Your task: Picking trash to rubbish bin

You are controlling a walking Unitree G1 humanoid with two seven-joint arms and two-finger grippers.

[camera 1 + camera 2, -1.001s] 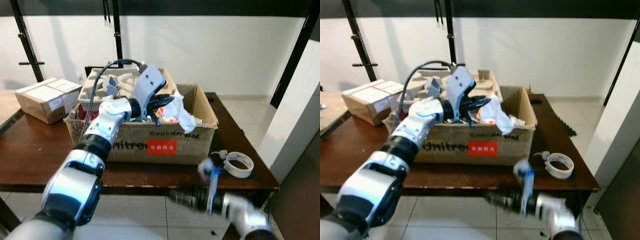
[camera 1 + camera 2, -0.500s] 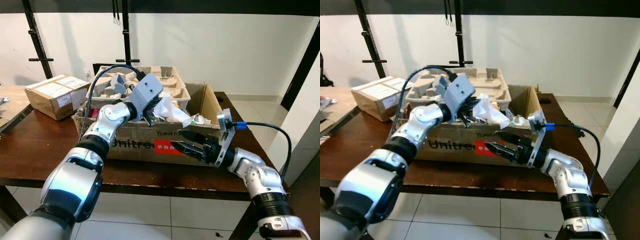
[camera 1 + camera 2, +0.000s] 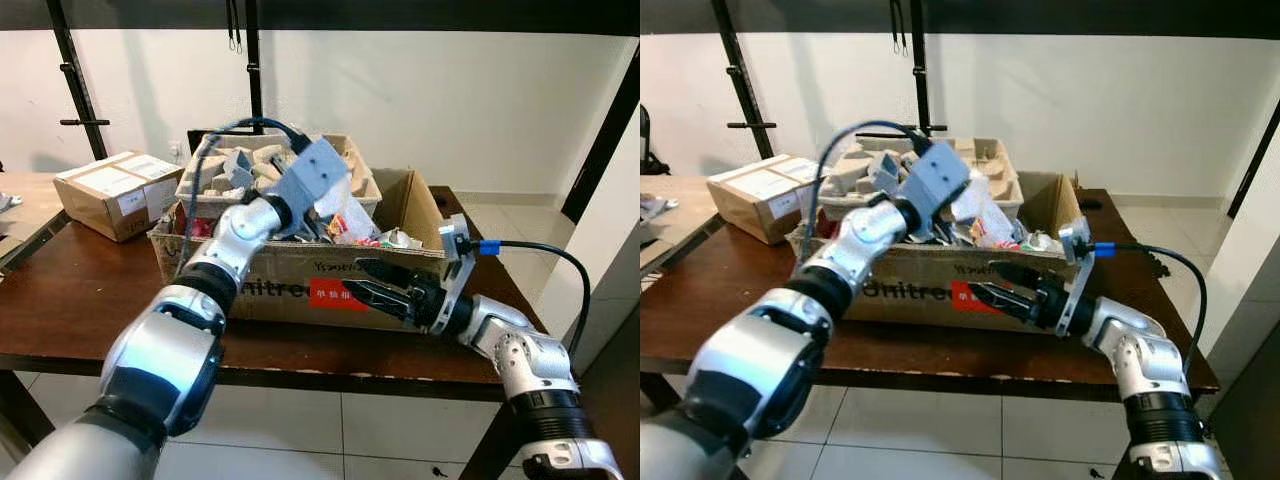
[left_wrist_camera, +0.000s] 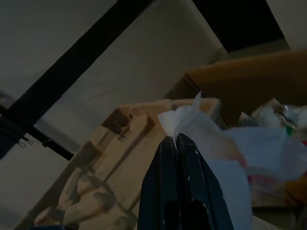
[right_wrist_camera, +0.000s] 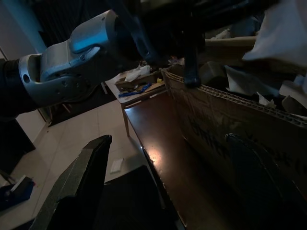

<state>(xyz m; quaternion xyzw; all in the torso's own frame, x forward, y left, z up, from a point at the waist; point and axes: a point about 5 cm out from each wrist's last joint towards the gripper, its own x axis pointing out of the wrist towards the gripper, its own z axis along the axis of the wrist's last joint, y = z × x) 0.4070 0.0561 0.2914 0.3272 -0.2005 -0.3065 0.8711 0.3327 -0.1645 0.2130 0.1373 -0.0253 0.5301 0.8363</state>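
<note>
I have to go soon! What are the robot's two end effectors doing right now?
Left end effector: closed, pinching white crumpled paper over the cardboard box.
Right end effector: open, holding nothing, beside the box front.

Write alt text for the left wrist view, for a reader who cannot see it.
The left tool, its two black fingers pressed together, pinches a crumpled white tissue above the open cardboard box of mixed trash. A moulded pulp packing tray lies behind it, and the picture is dim.
</note>
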